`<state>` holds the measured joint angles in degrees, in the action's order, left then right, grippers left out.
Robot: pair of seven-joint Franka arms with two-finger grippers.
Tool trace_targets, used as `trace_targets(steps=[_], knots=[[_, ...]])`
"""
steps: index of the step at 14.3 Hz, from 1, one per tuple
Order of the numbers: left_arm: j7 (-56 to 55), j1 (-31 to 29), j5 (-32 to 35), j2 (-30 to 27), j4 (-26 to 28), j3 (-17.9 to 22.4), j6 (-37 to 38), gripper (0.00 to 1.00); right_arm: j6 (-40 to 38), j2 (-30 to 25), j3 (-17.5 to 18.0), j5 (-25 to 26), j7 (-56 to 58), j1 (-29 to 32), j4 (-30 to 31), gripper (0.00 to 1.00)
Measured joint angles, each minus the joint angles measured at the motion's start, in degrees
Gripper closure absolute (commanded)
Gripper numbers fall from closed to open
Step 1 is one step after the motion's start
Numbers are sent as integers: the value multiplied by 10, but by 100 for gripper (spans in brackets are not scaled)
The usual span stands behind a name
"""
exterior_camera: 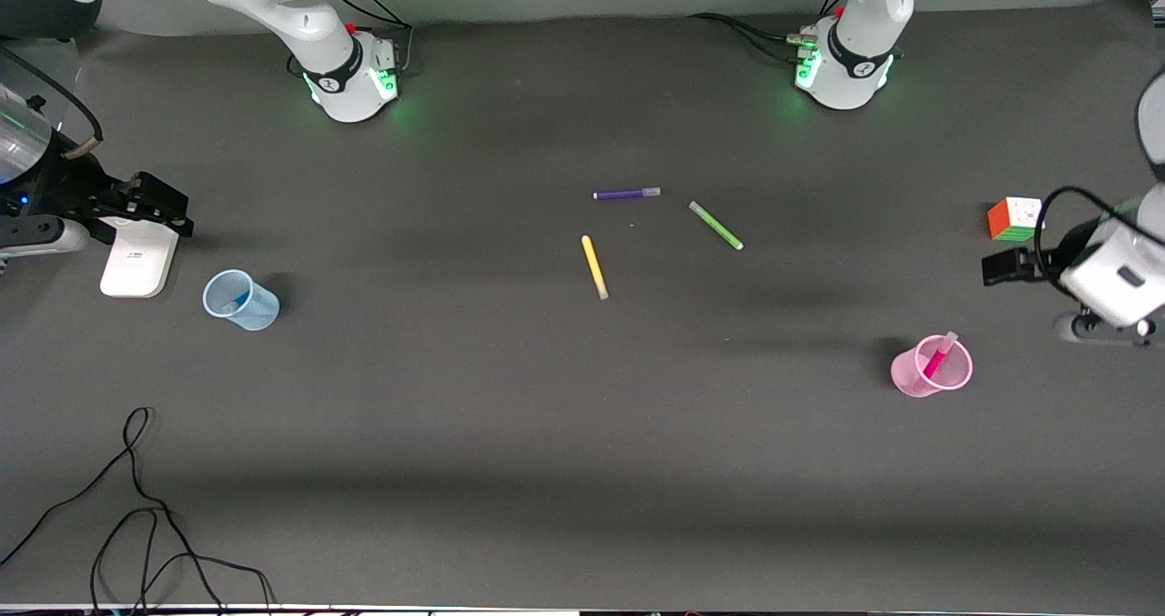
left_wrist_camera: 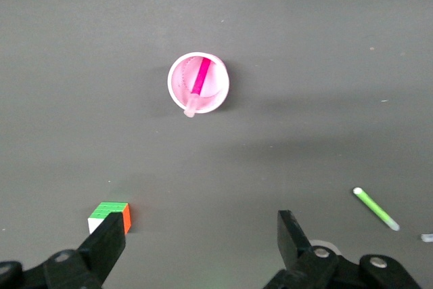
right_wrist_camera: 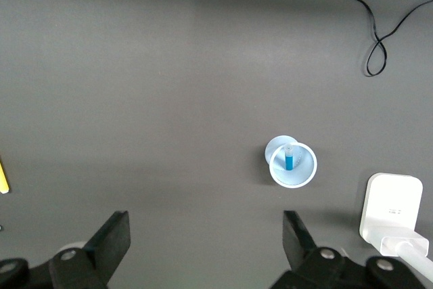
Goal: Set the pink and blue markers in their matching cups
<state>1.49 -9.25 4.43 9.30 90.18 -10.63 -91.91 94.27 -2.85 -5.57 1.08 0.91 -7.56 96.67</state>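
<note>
The pink marker [exterior_camera: 937, 356] stands tilted inside the light pink cup [exterior_camera: 906, 375] toward the left arm's end of the table; the left wrist view shows marker [left_wrist_camera: 200, 78] and cup [left_wrist_camera: 174, 87] from above. The blue marker [right_wrist_camera: 289, 160] stands in the pale blue cup [right_wrist_camera: 309, 170]; that cup [exterior_camera: 259, 311] sits toward the right arm's end. My left gripper [exterior_camera: 994, 268] is open and empty, over the table beside a colour cube; its fingers [left_wrist_camera: 108, 243] frame bare table. My right gripper [exterior_camera: 177, 211] is open and empty over a white device.
A purple marker [exterior_camera: 626, 194], a green marker [exterior_camera: 715, 226] and a yellow marker [exterior_camera: 594, 267] lie mid-table. A colour cube [exterior_camera: 1013, 218] sits near the left gripper. A white device [exterior_camera: 138, 261] lies under the right gripper. A black cable [exterior_camera: 136, 507] lies near the front camera.
</note>
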Motion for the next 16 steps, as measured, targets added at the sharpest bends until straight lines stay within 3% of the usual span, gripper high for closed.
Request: trace_targets(steps=[3, 7, 16], knots=[[-5, 9, -21, -43, 23, 6, -1, 0, -9, 4, 0, -1, -3, 0, 0, 0], [-7, 100, -36, -64, 26, 89, 12, 0, -10, 4, 0, -2, -19, 0, 0, 0], [-9, 112, -36, -64, 26, 96, 25, 0, 9, 13, 0, -5, -27, 0, 0, 0]])
